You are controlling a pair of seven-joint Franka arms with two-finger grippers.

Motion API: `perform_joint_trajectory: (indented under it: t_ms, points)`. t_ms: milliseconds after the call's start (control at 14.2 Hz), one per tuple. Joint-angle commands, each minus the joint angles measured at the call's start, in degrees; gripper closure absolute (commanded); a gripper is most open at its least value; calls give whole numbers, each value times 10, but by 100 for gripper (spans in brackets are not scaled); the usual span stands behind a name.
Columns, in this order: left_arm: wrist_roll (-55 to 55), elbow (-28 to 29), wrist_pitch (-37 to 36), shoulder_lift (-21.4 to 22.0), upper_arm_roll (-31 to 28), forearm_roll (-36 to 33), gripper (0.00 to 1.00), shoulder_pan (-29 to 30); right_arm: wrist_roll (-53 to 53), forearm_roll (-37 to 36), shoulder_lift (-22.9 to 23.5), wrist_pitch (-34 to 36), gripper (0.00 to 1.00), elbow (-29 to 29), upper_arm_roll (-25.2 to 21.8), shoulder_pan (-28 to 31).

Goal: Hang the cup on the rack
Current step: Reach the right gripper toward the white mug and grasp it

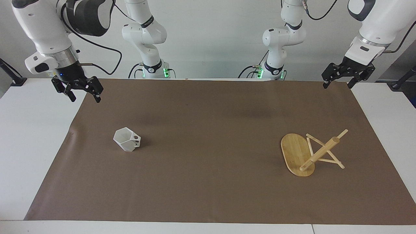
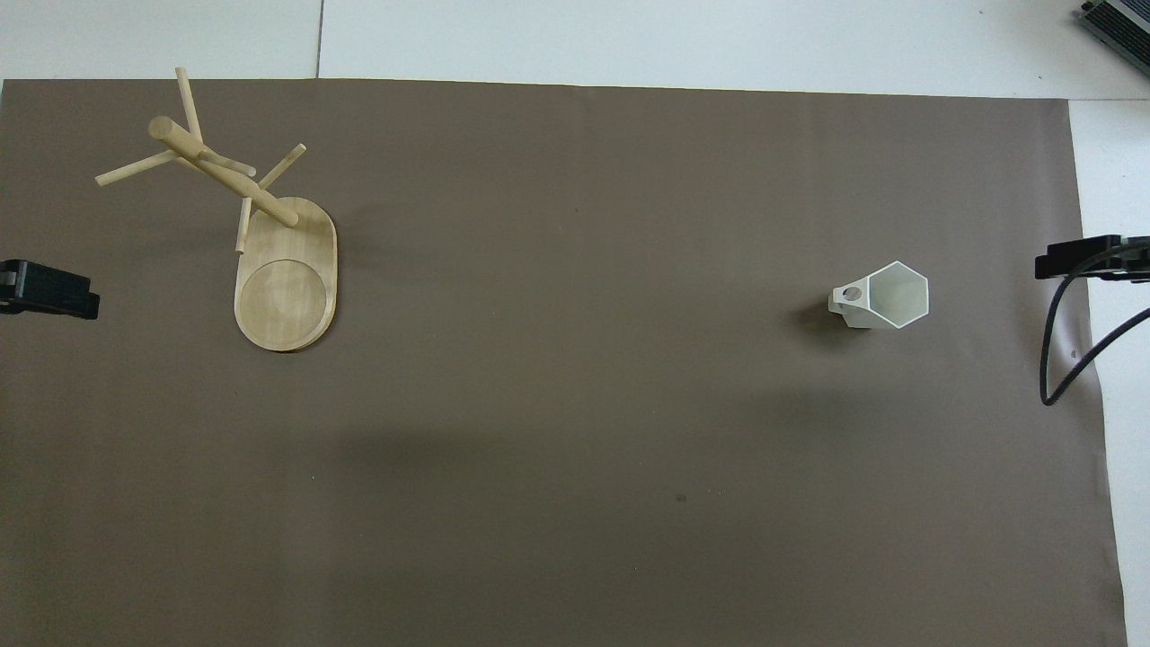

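Note:
The white faceted cup stands upright on the brown mat toward the right arm's end, its handle pointing toward the table's middle; it also shows in the overhead view. The bamboo rack stands on its oval base toward the left arm's end, with its post and pegs rising from it. My right gripper is open and empty, in the air over the mat's edge by the robots, apart from the cup. My left gripper is open and empty, waiting over the mat's corner by the robots.
The brown mat covers most of the white table. A black cable hangs from the right arm beside the cup's end of the mat. A grey device corner lies at the table's farthest corner.

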State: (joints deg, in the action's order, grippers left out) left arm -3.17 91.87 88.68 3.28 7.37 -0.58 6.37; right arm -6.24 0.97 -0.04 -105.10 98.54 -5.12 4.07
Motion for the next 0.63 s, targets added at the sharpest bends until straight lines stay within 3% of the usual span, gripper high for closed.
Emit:
perform_joint_trajectory:
  t_ms: [0, 564]
  points:
    - [4, 16, 4, 14, 1, 7, 0, 4, -13, 17, 34, -36, 0, 5, 3, 10]
    - [4, 16, 4, 14, 1, 7, 0, 4, -14, 17, 133, -133, 0, 4, 4, 9]
